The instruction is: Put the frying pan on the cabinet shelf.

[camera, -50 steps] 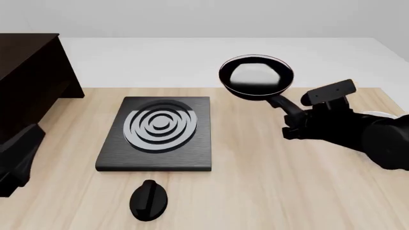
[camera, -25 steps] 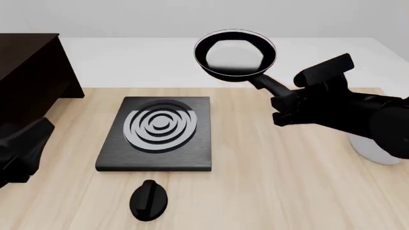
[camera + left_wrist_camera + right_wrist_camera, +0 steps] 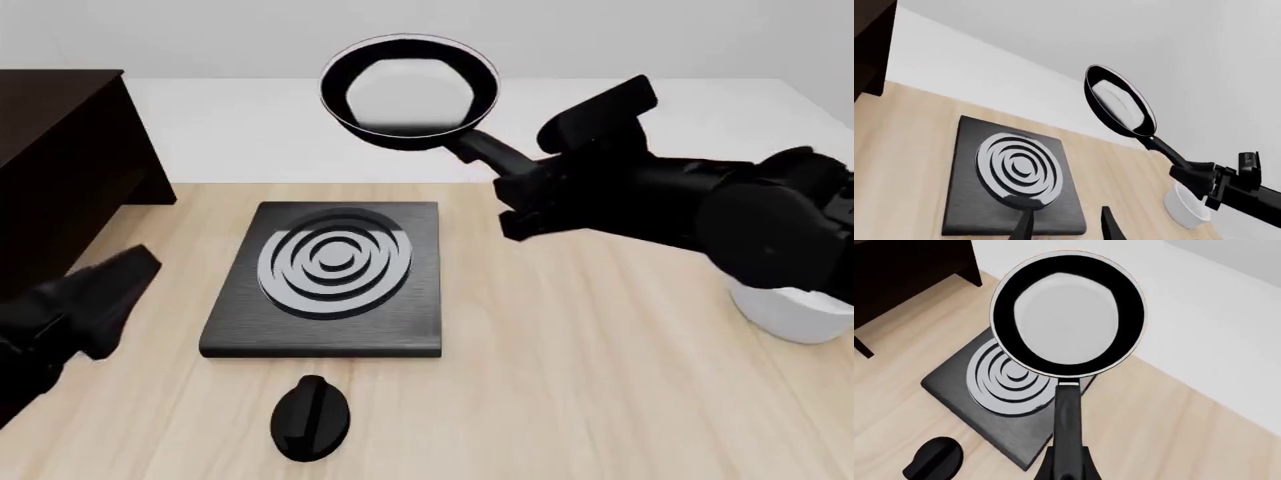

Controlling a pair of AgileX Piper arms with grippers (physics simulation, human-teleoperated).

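Note:
The frying pan (image 3: 407, 90) is black with a whitish sheen inside. It is held in the air above the table's far edge, behind the slab. My right gripper (image 3: 514, 190) is shut on its long handle (image 3: 1067, 415), and the pan's inside (image 3: 1067, 315) faces the right wrist camera. The left wrist view shows the pan (image 3: 1121, 102) tilted, with the right gripper (image 3: 1197, 177) on the handle's end. The dark cabinet shelf (image 3: 67, 170) stands at the far left, well apart from the pan. My left gripper (image 3: 1066, 230) is open and empty, low at the table's near left (image 3: 94, 295).
A flat black slab with silver rings (image 3: 334, 275) lies mid-table, below and in front of the pan. A black knob-like object (image 3: 311, 418) sits near the front edge. A white bowl (image 3: 794, 310) stands at the right, partly behind the right arm.
The right arm has carried the pan left and higher, from the right of the slab to behind it. The left arm has come further into view from the left.

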